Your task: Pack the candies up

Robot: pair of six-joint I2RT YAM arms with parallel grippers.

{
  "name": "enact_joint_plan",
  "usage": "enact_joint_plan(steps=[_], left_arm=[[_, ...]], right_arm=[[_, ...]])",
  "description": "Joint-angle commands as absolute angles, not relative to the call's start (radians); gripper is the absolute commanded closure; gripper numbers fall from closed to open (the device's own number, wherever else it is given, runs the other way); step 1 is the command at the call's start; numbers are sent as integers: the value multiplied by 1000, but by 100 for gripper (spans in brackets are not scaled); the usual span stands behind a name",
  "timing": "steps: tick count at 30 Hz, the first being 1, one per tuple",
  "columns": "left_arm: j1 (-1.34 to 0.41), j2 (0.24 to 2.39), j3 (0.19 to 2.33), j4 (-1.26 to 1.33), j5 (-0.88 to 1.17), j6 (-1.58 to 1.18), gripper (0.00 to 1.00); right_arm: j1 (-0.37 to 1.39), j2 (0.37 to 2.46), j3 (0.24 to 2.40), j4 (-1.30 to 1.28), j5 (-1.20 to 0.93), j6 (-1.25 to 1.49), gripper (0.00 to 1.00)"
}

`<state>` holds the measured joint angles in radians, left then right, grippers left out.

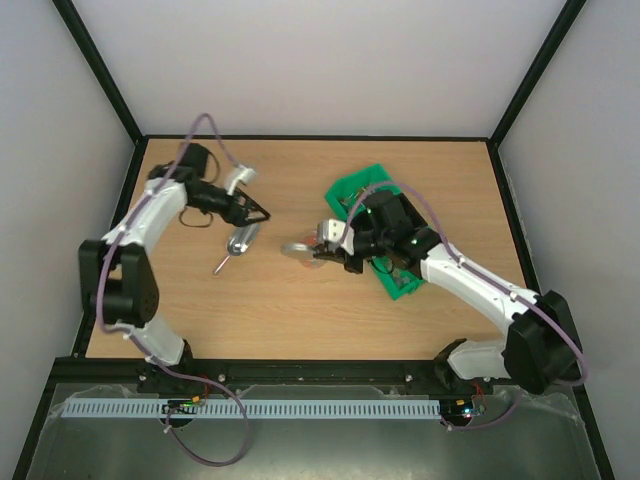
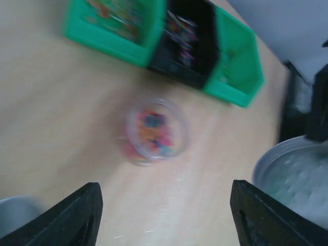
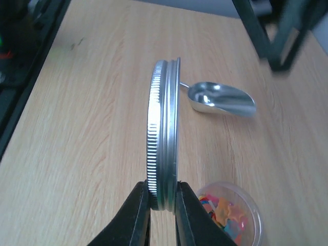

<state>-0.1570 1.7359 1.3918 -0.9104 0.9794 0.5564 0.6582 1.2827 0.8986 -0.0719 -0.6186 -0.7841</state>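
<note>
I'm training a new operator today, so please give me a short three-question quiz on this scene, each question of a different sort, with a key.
1. True or false: the right tool grips the silver lid by its rim, with the lid standing on edge.
2. One word: is the jar holding the candies covered or uncovered?
3. Where is the metal scoop?
A) lying on the table
B) inside the jar
C) in the right tool

Key: 1 true; 2 uncovered; 3 A.
</note>
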Motion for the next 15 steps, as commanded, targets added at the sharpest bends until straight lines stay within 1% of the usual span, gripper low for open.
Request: enact_joint_plan(steps=[1, 4, 10, 15], left_arm=[[-59, 1539, 1261, -472, 844, 295, 25], [-67, 1447, 1178, -346, 757, 314, 18], [-112, 1437, 1114, -377, 732, 418, 16], [-144, 1379, 980, -366, 692, 553, 15]], right_arm=[[588, 1354, 978, -78, -699, -413, 96], [537, 1420, 1014, -92, -775, -251, 95], [493, 1610, 1169, -252, -964, -155, 93], [463, 1721, 1246, -256, -1004, -40, 92]])
